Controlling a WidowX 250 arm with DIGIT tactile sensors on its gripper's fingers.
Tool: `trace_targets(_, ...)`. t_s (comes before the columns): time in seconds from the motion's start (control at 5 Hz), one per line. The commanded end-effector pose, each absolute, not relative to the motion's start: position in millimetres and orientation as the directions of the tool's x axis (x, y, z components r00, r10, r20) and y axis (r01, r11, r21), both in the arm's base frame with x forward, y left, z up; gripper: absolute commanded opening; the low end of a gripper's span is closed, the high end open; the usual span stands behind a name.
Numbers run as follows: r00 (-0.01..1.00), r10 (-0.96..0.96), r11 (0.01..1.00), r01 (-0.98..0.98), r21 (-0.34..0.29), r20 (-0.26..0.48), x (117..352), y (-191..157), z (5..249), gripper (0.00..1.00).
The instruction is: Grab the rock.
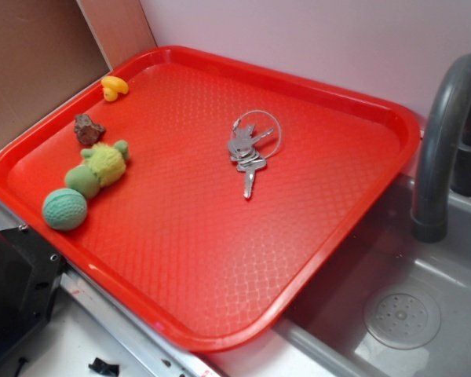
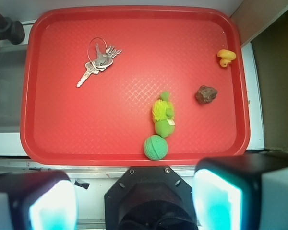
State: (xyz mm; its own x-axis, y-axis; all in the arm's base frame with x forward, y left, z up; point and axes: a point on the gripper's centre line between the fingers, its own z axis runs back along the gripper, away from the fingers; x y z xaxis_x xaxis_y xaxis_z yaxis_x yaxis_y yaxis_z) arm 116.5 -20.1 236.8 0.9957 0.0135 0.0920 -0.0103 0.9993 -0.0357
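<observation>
Looking down from the wrist camera, I see a red tray (image 2: 43,86) holding keys (image 2: 98,60), a plush toy (image 2: 163,115), a green ball (image 2: 155,147), the rock (image 2: 206,94) near the right rim, and a duck (image 2: 225,57). My gripper (image 2: 134,201) hangs wide apart, empty.

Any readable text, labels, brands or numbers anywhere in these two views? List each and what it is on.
None can be read.
Keys: any stamping is too small to make out.
Plush toy: a small pale tag shows, with no legible print.
Red tray, rock, duck and green ball: no markings visible.
</observation>
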Motion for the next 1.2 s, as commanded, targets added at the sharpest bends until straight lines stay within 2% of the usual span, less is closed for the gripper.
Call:
trace_targets(0.0, 0.996, 0.014, 0.999, -0.010, -0.036, 0.092, 116.5, -20.1, 236.8, 1.00)
trace_targets(0.2, 0.978, 0.007, 0.999, 0.000, -0.033, 0.208, 121.9, -9.6, 232.2, 1.00)
trace_targets(0.4, 0.968, -0.055, 0.997, 0.068, -0.044, 0.244, 128.8, 6.2, 221.0, 1.00)
trace_targets(0.8, 0.967, 0.007, 1.000, 0.000, -0.030, 0.254, 161.7, 66.5, 175.8, 1.00)
trace_targets(1.0, 0.971, 0.029, 0.999, -0.022, -0.029, 0.237, 176.7, 83.1, 149.5, 1.00)
